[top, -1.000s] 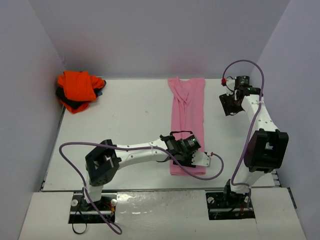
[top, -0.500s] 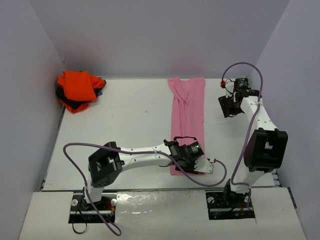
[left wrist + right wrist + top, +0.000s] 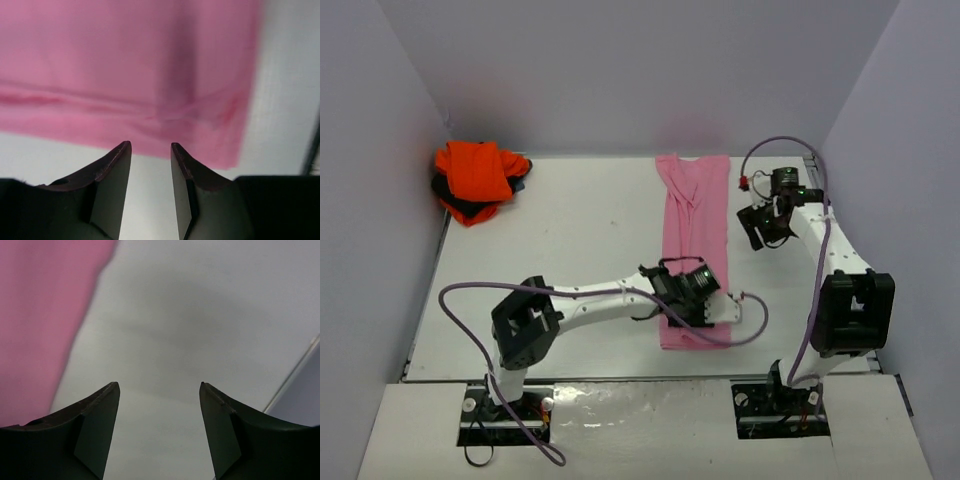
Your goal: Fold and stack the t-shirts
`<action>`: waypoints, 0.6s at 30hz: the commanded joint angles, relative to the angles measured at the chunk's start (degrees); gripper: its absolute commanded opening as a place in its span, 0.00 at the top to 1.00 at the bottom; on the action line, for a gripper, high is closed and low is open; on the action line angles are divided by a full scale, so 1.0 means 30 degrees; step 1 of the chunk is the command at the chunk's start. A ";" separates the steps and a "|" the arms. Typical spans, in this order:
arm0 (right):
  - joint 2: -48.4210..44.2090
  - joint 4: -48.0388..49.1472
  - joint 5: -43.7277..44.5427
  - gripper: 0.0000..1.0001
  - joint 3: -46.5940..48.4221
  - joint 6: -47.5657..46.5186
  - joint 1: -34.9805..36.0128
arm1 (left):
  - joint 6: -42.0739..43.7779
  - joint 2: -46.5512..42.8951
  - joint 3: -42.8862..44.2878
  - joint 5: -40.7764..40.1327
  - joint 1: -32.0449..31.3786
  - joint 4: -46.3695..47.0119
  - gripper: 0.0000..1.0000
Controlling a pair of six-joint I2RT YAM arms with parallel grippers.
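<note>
- Left gripper [image 3: 150, 145] was held at the edge of the pink t-shirt [image 3: 125, 65], fingers only narrowly parted.
- Right gripper [image 3: 159, 385] was spread wide over the table [image 3: 200, 315].
- Orange t-shirt [image 3: 475, 172] was heaped far-left.

- The pink t-shirt [image 3: 695, 215] has its near end partly hidden beneath the left gripper [image 3: 720, 318] in the top view.
- Both wrist views show it blurred and cut off by the picture edges.
- What looks like a dark t-shirt [image 3: 460, 206] shows only as slivers under the orange t-shirt [image 3: 475, 172].
</note>
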 commanded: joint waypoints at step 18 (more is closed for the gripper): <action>-0.3937 -0.3761 0.4124 0.26 -0.3287 -0.2376 1.0365 | -0.5738 -1.3847 -1.1507 -0.1852 1.8121 0.9014 0.85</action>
